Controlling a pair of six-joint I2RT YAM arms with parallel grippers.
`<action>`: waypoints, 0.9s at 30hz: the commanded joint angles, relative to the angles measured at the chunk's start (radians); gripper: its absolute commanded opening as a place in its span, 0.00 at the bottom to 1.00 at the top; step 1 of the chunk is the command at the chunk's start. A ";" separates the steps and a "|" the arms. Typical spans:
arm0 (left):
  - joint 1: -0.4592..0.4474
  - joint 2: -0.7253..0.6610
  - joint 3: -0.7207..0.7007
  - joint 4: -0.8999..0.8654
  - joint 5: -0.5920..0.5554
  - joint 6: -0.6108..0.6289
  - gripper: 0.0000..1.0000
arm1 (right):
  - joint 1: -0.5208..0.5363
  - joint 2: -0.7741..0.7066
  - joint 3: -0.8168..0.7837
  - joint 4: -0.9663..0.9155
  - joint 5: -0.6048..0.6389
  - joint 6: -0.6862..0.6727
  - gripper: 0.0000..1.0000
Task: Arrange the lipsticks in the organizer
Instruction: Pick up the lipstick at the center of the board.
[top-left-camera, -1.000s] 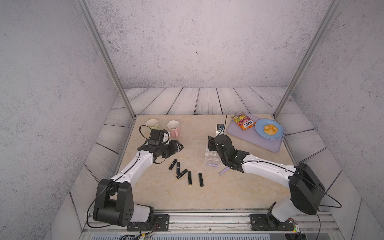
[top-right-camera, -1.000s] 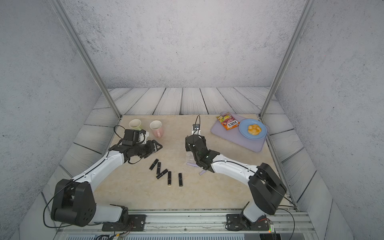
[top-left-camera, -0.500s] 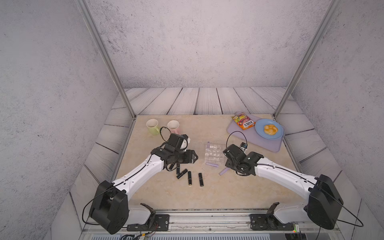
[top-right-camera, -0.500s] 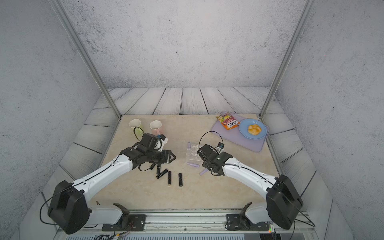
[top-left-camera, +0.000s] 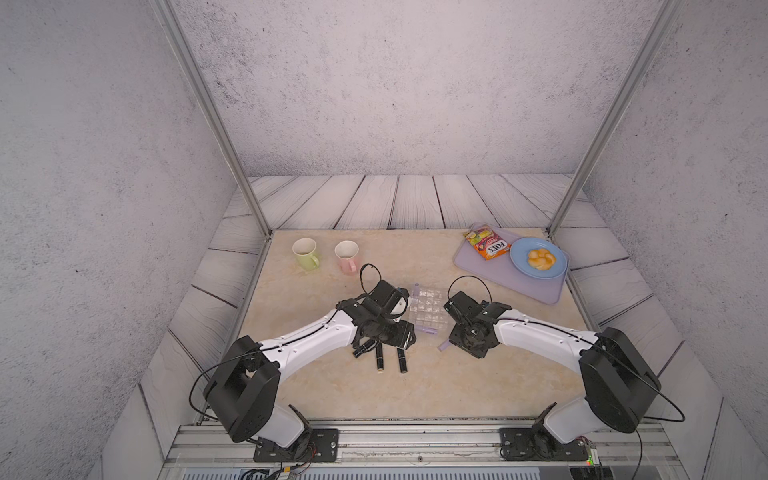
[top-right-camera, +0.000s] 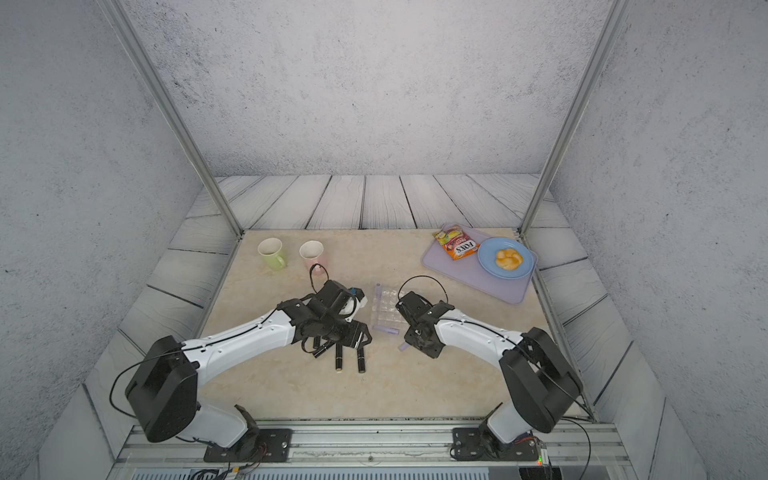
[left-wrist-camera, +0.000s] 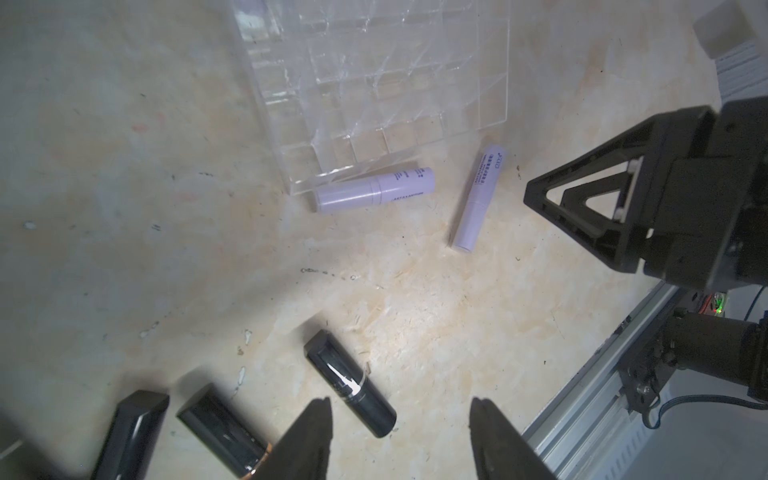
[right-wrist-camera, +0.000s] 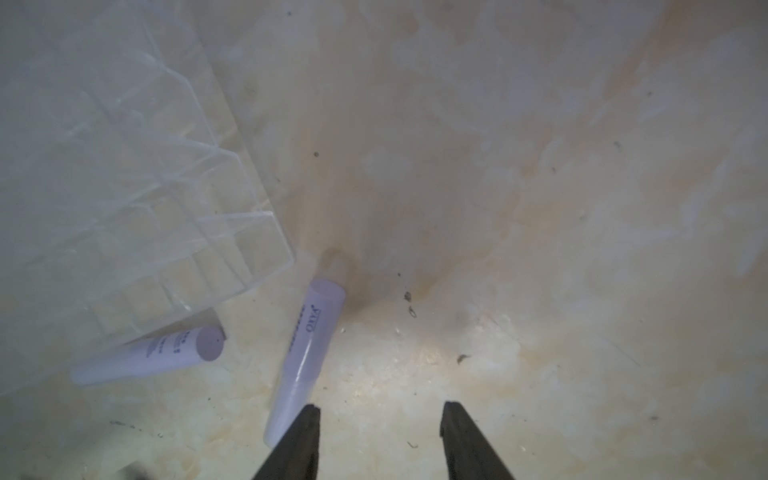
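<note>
Beige marbled tabletop (top-left-camera: 457, 386), matte and scuffed, lies under both arms. Your left gripper (left-wrist-camera: 399, 405) has its fingers spread with nothing between them, low over the black lipsticks. 1 glossy black tube (left-wrist-camera: 349, 386) lies just beside a fingertip, and 2 more black tubes (left-wrist-camera: 220, 432) lie alongside it.

Your right gripper (right-wrist-camera: 381, 409) is also spread and empty, with 1 pale lilac tube (right-wrist-camera: 307, 353) flat on the table just outside one finger. A 2nd lilac tube (right-wrist-camera: 153, 353) lies against the organizer's near edge.

The organizer (top-left-camera: 426, 307), clear hard plastic with a grid of square cells, sits mid-table between your grippers. 1 upright lilac tube (top-left-camera: 417, 287) stands in its far corner cell on the left arm's side, and the other cells look empty.

I judge the task barely begun: 1 placed, the rest still on the table. These smooth round tubes will likely roll if nudged.
</note>
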 joint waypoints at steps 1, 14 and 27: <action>0.023 -0.044 -0.015 -0.010 -0.038 0.020 0.60 | -0.002 0.039 0.024 0.028 -0.030 0.012 0.50; 0.061 -0.055 -0.038 0.019 -0.013 0.005 0.59 | -0.014 0.154 0.074 0.077 -0.020 0.008 0.48; 0.162 -0.118 -0.033 0.013 0.079 -0.044 0.59 | -0.028 0.106 -0.015 0.118 -0.117 0.037 0.15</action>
